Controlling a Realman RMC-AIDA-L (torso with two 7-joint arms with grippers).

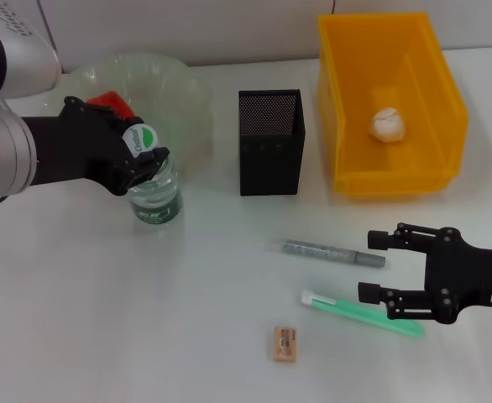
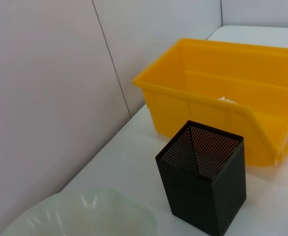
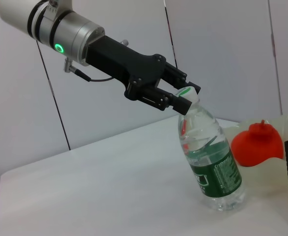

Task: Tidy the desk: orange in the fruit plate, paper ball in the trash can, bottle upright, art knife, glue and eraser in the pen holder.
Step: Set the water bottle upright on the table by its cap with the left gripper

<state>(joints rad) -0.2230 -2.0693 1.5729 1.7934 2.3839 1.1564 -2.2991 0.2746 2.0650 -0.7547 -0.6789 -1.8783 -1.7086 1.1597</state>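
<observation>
The clear water bottle (image 1: 155,200) stands on the table, leaning slightly, as the right wrist view shows (image 3: 214,167). My left gripper (image 1: 143,149) is shut on its cap (image 3: 187,93). The red-orange orange (image 1: 112,102) lies in the pale green fruit plate (image 1: 179,84) behind it. The paper ball (image 1: 389,124) sits in the yellow trash can (image 1: 347,101). In front of the black mesh pen holder (image 1: 269,143) lie the grey art knife (image 1: 326,251), the green glue (image 1: 359,311) and the tan eraser (image 1: 285,344). My right gripper (image 1: 368,267) is open beside the knife's right end.
The left wrist view shows the pen holder (image 2: 205,187), the trash can (image 2: 222,98) and the plate's rim (image 2: 85,211) against a grey wall. Bare white table lies at front left.
</observation>
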